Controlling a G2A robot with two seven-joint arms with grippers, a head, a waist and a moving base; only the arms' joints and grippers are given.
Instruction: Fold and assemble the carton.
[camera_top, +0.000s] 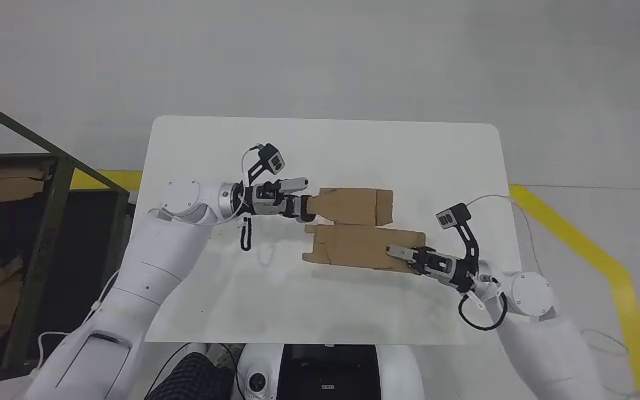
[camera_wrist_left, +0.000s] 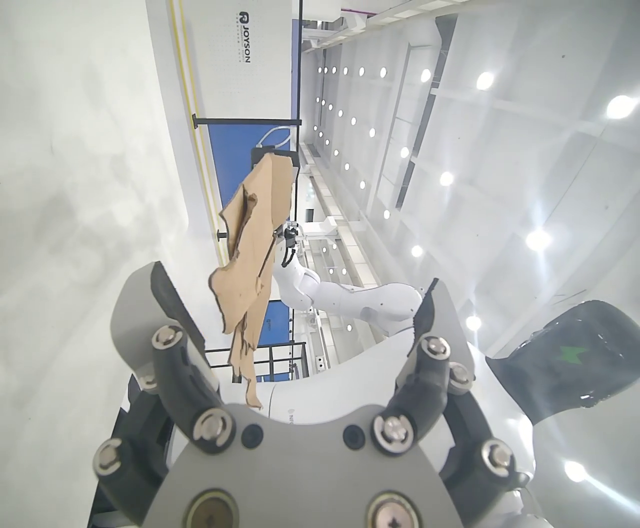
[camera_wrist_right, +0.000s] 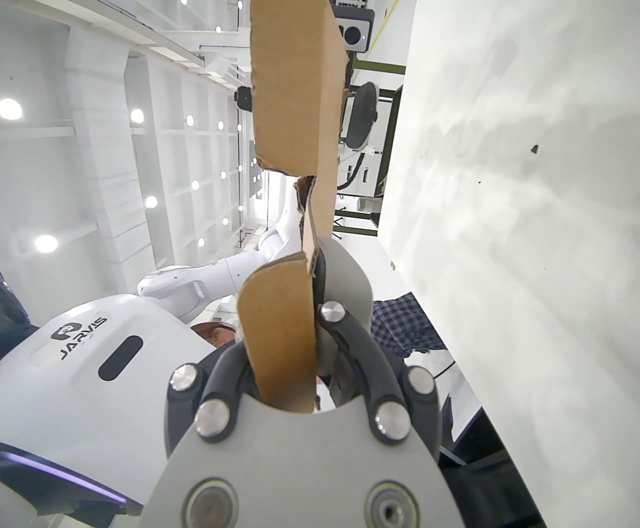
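Carton (camera_top: 350, 245), top view: two brown panels joined along a crease, around the middle of the tabletop (camera_top: 450, 160), a little toward its right edge. Left pincer (camera_top: 305, 207) sits at the panel end facing the left edge. Right pincer (camera_top: 400, 253) sits on the end facing the right edge.

Left wrist view: left pincer (camera_wrist_left: 297, 280) is spread wide, fingers (camera_wrist_left: 170, 310) holding nothing. Carton (camera_wrist_left: 255, 240) stands ahead of it, clear of the tabletop surface. Its ragged near end reaches down toward the gap, and I cannot tell if it touches.

Right wrist view: right pincer (camera_wrist_right: 315, 270) is clamped on a flap (camera_wrist_right: 277, 325) at the carton's (camera_wrist_right: 295, 75) end. The rest runs away edge-on, beside the tabletop (camera_wrist_right: 500, 200) but apart from it.

Handling, judged: light, thin corrugated board. It is probably stiff across a panel and floppy at the creases, so held from one end it will likely sag or swing. Edges look torn, so hard pinching could crush or rip them. Best hold is probably a panel edge close to a crease, pinched flat, one pincer at each end.
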